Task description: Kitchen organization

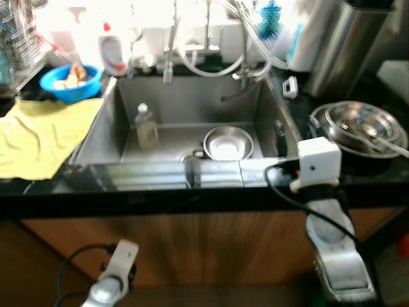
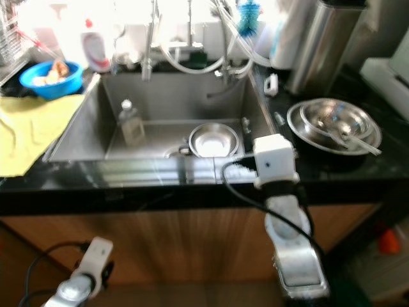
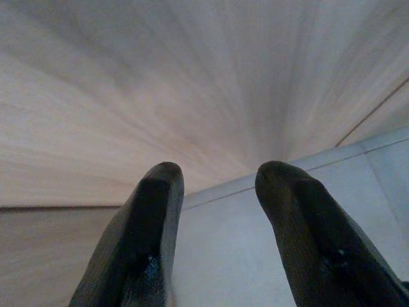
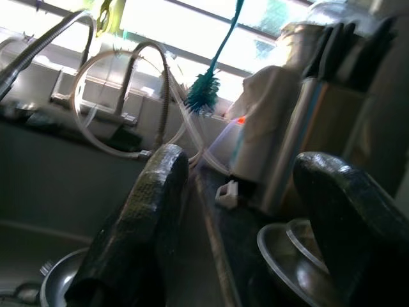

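Reaching over sink [image 1: 192, 115] edge, right gripper [image 4: 243, 211] spread, empty.

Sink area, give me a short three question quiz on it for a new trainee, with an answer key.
1. True or false: the small steel bowl sits inside the sink.
2. What lies on the counter to the left of the sink?
A. a yellow cloth
B. a cutting board
C. a frying pan
3. Fill in: the right tool is raised at the sink's front right corner, and its fingers are ____.

Key
1. True; a clear bottle stands in the sink too.
2. A, the yellow cloth, with a blue bowl behind it.
3. Open, with nothing between them.
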Motion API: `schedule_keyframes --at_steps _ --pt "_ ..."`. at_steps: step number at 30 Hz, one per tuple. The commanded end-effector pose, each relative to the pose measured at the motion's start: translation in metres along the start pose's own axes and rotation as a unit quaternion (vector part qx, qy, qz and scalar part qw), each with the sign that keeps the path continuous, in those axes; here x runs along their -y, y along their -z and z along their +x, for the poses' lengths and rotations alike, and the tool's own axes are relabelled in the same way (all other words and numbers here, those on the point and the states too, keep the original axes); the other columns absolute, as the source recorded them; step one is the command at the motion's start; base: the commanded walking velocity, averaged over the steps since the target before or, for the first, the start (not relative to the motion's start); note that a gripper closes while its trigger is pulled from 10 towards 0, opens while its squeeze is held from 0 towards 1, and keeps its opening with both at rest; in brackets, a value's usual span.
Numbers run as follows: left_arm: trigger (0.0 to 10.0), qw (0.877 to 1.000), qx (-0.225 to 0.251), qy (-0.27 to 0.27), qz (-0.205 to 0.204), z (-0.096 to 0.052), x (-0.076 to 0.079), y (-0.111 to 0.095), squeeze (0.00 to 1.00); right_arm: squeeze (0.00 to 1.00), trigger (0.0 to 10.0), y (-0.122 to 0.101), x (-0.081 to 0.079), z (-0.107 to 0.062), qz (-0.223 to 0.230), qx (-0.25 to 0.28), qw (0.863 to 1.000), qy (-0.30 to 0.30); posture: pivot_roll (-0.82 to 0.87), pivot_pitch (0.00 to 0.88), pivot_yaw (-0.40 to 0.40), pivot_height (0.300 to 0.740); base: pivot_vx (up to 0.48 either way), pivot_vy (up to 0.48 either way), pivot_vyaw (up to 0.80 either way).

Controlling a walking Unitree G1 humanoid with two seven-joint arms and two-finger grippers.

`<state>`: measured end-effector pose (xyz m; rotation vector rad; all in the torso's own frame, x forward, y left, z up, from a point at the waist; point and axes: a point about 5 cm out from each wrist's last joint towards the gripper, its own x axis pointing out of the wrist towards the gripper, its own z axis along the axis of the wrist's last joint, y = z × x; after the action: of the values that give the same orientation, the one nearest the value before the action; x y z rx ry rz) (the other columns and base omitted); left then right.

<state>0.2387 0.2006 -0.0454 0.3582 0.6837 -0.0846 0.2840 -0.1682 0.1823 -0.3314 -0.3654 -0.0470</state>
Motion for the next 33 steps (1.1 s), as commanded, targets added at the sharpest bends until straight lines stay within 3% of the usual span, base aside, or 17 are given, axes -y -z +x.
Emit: schedule_keyframes --at_steps 1,10,14,15,19,22,33 --pt "10.0 1.000 -0.010 -0.003 0.005 -0.002 -0.004 0.007 0.00 0.00 10.0 -0.006 -0.004 0.002 0.005 0.015 1.000 -0.006 -0.07 0.000 0.016 0.740 0.000 0.000 0.00" --pt "10.0 1.000 -0.005 0.001 0.003 -0.001 -0.001 0.004 0.00 0.00 10.0 -0.002 0.012 -0.009 -0.012 0.000 0.999 0.034 -0.07 0.000 0.015 0.740 0.000 0.000 0.00" --pt "10.0 1.000 -0.007 0.003 0.004 -0.002 0.000 0.006 0.00 0.00 10.0 0.002 0.027 -0.019 -0.024 -0.016 0.997 0.068 -0.08 0.000 0.016 0.740 0.000 0.000 0.00" --pt "10.0 1.000 -0.008 0.003 0.004 -0.002 0.000 0.006 0.00 0.00 10.0 0.007 0.036 -0.021 -0.021 -0.032 0.995 0.092 -0.08 0.000 0.017 0.740 0.000 0.000 0.00" --pt "10.0 1.000 -0.009 0.004 0.005 -0.002 0.001 0.006 0.00 0.00 10.0 0.010 0.046 -0.023 -0.005 -0.047 0.991 0.126 -0.08 0.000 0.017 0.740 0.000 0.000 0.00" --pt "10.0 1.000 -0.008 0.005 0.004 -0.002 0.001 0.006 0.00 0.00 10.0 0.015 0.059 -0.027 0.028 -0.071 0.980 0.183 -0.08 0.000 0.016 0.740 0.000 0.000 0.00" --pt "10.0 1.000 -0.009 0.005 0.006 -0.002 0.001 0.007 0.00 0.00 10.0 0.026 0.065 -0.030 0.065 -0.108 0.969 0.215 -0.07 0.000 0.019 0.740 0.000 0.000 0.00"
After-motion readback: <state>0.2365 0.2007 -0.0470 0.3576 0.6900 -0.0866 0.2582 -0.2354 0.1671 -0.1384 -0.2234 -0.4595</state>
